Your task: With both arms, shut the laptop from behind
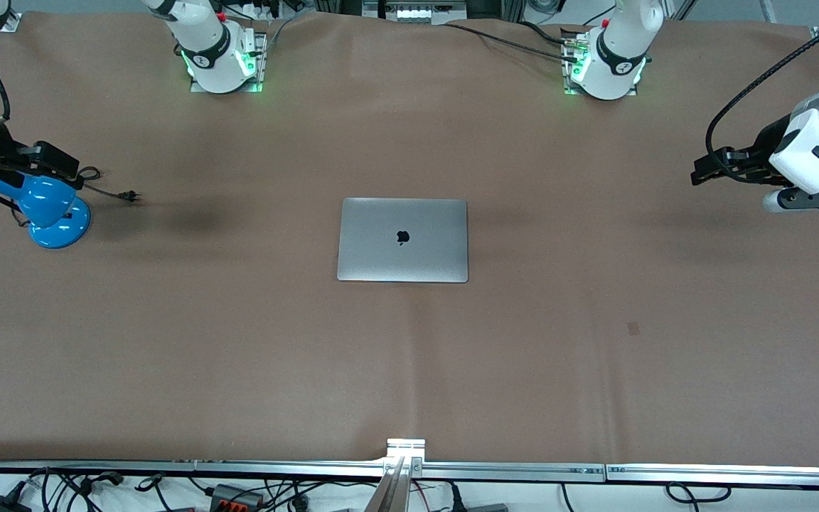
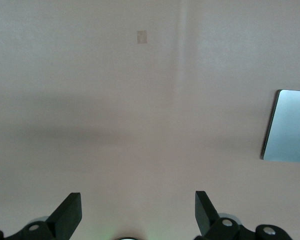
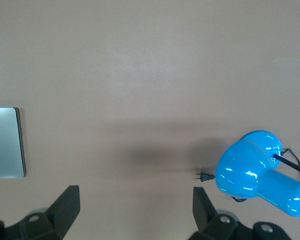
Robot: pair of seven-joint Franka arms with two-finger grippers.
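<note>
Laptop (image 1: 402, 240): one only, lying flat mid-surface (image 1: 409, 370) with lid down and logo up, so task judged done; next move likely nothing more than parking both arms. Left pincer (image 2: 138, 212): fingers spread, empty, hanging over the bare surface at the left arm's end, well apart from the laptop. Right pincer (image 3: 136, 207): likewise spread and empty, over the right arm's end beside one blue desk lamp with plug (image 1: 130, 196). Two arms, two pincers.

Blue desk lamp (image 1: 50, 213) on brown table (image 1: 239, 355), right arm's end
</note>
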